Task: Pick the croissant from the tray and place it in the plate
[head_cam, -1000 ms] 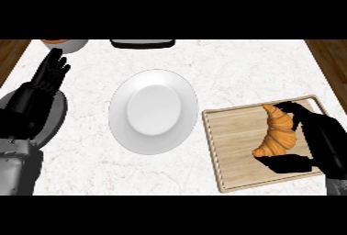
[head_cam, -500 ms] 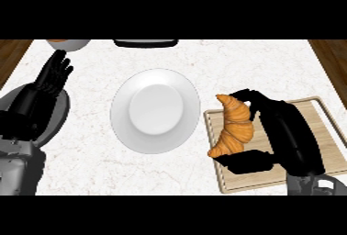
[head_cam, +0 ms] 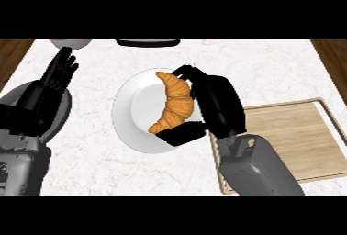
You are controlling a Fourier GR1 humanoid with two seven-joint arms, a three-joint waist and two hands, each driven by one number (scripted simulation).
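Note:
The golden croissant is over the right half of the white plate, standing lengthwise from top to bottom. My right hand is shut on the croissant, fingers curled over its upper end and the thumb under its lower tip. Whether the croissant touches the plate I cannot tell. The wooden tray lies at the right with nothing on it, partly covered by my right forearm. My left hand rests open at the left, fingers pointing up.
A white bowl shows at the counter's far left edge, and a dark object sits at the far middle. Wooden floor borders the marble counter on both sides.
My right hand has carried the croissant leftward off the tray and over the plate. The tray is now bare. The left hand stays where it was.

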